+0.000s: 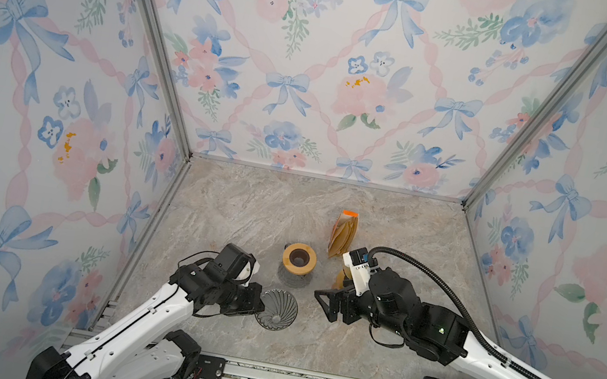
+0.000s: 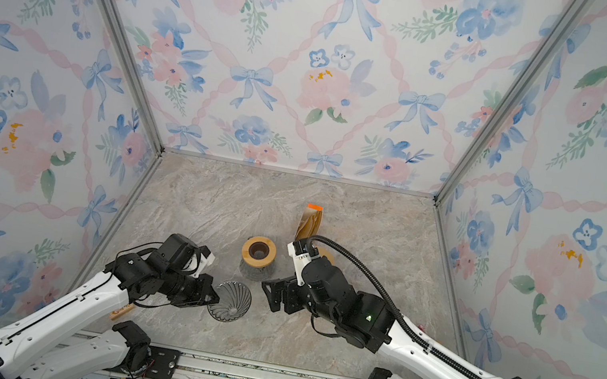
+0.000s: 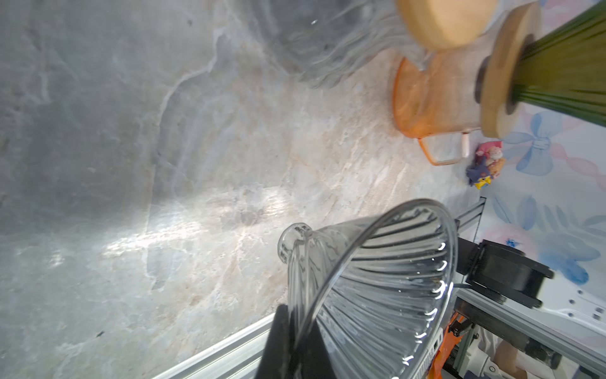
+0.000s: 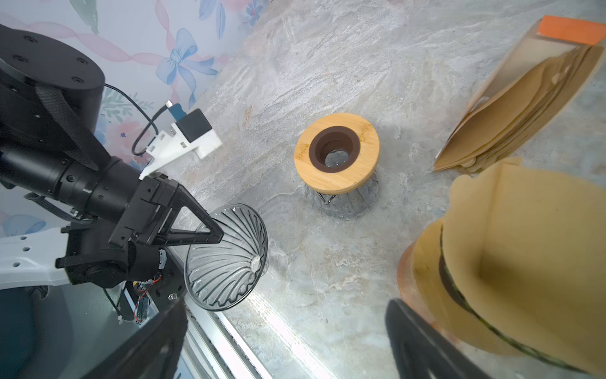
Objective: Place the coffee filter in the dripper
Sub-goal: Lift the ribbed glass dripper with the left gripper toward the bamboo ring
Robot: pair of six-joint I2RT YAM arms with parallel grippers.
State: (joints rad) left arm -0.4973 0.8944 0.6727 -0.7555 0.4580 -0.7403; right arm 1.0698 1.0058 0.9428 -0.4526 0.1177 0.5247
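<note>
Dripper (image 1: pixel 278 310) rim pinched by left gripper (image 1: pixel 261 304); right gripper (image 1: pixel 322 306) gapes near carafe (image 1: pixel 307 267) and filter pack (image 1: pixel 343 233).

2 overhead views, close wrists share dripper (image 4: pixel 226 262)

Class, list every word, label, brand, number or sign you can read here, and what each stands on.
No text can be read.
On the orange strip of the clear packet of brown paper filters: no legible print.
On the clear ribbed glass dripper and round wooden collar: no lettering.
On the small colourful item by the wall: too blurred to read.
</note>
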